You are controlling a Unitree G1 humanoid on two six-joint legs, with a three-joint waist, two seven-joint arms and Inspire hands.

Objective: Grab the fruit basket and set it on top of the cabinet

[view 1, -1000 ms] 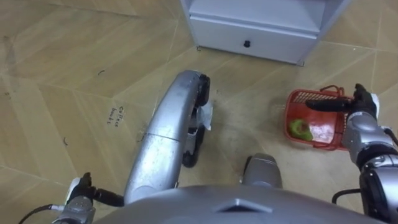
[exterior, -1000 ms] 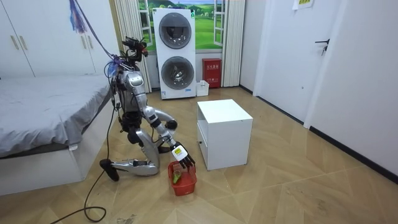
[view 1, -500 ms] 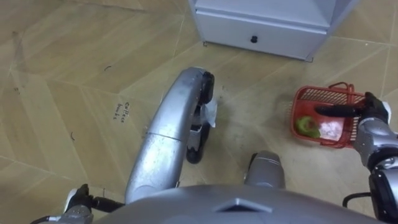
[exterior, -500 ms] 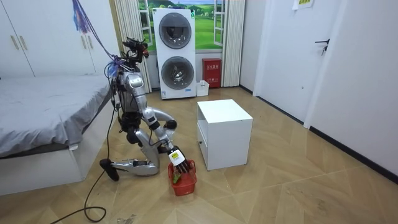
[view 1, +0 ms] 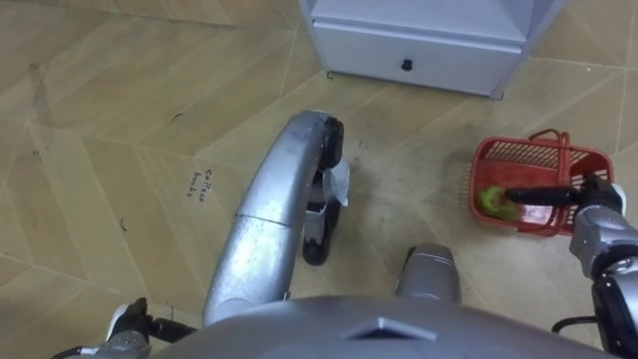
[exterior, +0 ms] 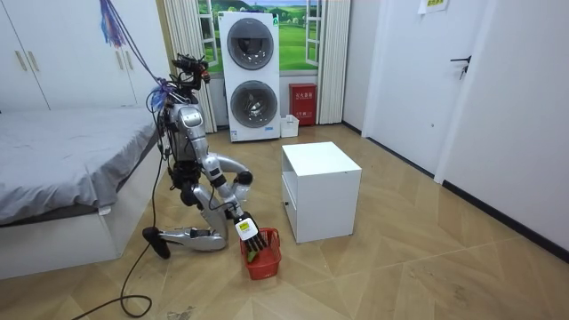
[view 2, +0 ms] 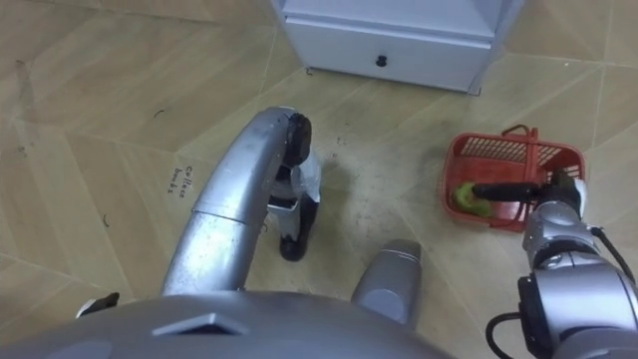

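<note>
Right hand [view 1: 590, 195] over the red fruit basket [view 1: 533, 152].
My fingers [view 1: 538, 194] lie straight, holding nothing; it looks light, stiff plastic, so hook the handle [view 1: 549, 134].

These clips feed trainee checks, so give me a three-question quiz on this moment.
1. True or false: the basket stands on the floor.
2. Which hand is stretched over the basket? A: left. B: right.
3. Fill in: the fruit in the basket is ____.
Key: 1 true. 2 B, the right hand, fingers straight. 3 green.
</note>
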